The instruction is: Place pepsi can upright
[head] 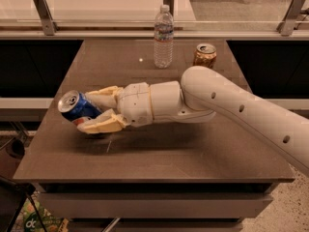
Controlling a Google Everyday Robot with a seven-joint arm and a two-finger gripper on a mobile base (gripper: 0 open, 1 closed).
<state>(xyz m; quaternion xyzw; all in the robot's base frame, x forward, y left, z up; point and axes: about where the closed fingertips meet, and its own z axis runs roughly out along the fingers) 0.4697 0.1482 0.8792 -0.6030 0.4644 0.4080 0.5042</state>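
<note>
The pepsi can (76, 107) is blue with a silver top. It is tilted on its side, top pointing up and left, over the left part of the brown table (159, 153). My gripper (91, 111) reaches in from the right on the white arm (231, 105). Its cream fingers (102, 124) are opening around the can from above and below. The can is just above the table surface.
A clear plastic water bottle (163, 36) stands upright at the back centre of the table. A gold can (204, 55) stands upright to its right. A glass rail with metal posts (44, 12) runs behind the table. The table's left edge is close to the can.
</note>
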